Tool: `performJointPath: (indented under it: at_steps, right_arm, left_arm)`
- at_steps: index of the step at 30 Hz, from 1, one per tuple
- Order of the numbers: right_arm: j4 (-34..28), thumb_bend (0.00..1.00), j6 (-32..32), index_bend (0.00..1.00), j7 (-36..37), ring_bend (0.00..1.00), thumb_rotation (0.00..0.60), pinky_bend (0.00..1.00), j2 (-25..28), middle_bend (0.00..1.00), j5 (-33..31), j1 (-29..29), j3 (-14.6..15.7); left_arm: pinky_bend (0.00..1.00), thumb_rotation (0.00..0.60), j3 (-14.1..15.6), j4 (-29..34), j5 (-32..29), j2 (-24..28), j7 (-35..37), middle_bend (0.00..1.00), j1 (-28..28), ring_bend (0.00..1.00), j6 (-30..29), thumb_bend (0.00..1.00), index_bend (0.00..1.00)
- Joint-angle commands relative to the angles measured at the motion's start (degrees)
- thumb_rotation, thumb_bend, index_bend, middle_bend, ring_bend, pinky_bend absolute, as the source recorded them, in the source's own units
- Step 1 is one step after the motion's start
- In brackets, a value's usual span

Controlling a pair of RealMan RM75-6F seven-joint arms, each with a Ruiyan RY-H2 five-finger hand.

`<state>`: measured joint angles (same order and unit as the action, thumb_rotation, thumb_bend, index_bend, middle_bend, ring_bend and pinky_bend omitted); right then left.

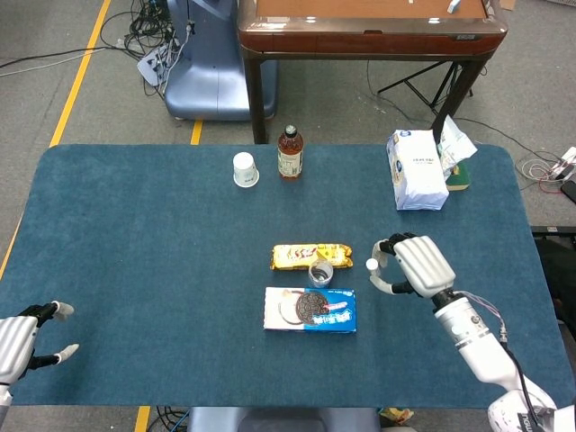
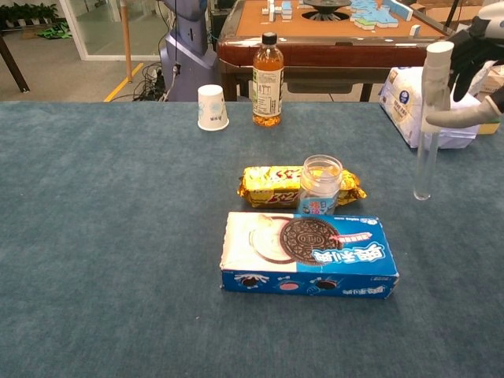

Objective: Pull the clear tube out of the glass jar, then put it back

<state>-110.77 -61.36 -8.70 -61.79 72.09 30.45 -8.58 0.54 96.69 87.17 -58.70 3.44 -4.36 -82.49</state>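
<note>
- While your right hand pinches it near the top, the clear tube hangs upright in the air, out of the glass jar and off at the jar's 3 o'clock, well apart.
- Fingers clamped on the tube; its lower end sits above the table, contact with the cloth can't be told.
- Jar stands open-mouthed mid-table, touching the yellow snack pack behind it at 12 o'clock; the blue cookie box lies just at its 6 o'clock.
- Tissue pack is at 1 o'clock from the jar near the far right edge; bottle and white paper cup stand side by side at 11 o'clock.
- Your left hand is at 8 o'clock by the near left table corner, fingers apart, holding nothing.
</note>
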Motion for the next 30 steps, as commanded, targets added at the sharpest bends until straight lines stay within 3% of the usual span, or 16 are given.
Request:
performJointPath:
  at_steps: [1,5,11,15,25,30]
  right_arm:
    - [-0.34,0.47,0.78,0.67,11.42,0.40,0.600,0.37,-0.34,0.57,1.86,-0.26,-1.12]
    - [3.31,0.49,-1.92,0.67,27.70,0.40,0.600,0.37,-2.34,0.57,8.33,-1.85,-1.89]
    - [6.08,0.50,-3.66,0.67,38.75,0.40,0.600,0.37,-2.14,0.57,13.92,-2.38,-1.20]
    - [6.44,0.50,-2.20,0.67,36.07,0.40,0.600,0.37,-0.50,0.57,14.08,-2.01,-0.39]
    - [2.37,0.52,1.77,0.67,14.75,0.40,0.600,0.37,2.98,0.57,5.58,-1.00,0.30]
    - [1.67,0.52,1.09,0.67,14.44,0.40,0.600,0.37,1.56,0.57,4.40,-1.11,-0.14]
  left_arm:
    - [0.60,0.600,0.01,-0.02,0.00,0.01,0.04,0.46,0.01,0.39,-0.01,0.14,0.39]
    - [0.60,0.600,-0.03,-0.08,-0.16,0.00,0.05,0.46,-0.04,0.39,0.14,0.14,0.39]
    - [0.60,0.600,0.00,-0.01,-0.10,0.00,-0.02,0.46,-0.03,0.39,0.10,0.14,0.39]
    - [0.60,0.600,0.04,0.05,-0.05,0.00,-0.17,0.46,-0.04,0.39,0.11,0.14,0.39]
    - [0.60,0.600,0.03,0.06,-0.18,-0.04,-0.37,0.46,-0.10,0.39,0.27,0.14,0.39]
    - [0.60,0.600,0.07,0.17,-0.40,0.08,-0.42,0.46,-0.14,0.39,0.53,0.14,0.39]
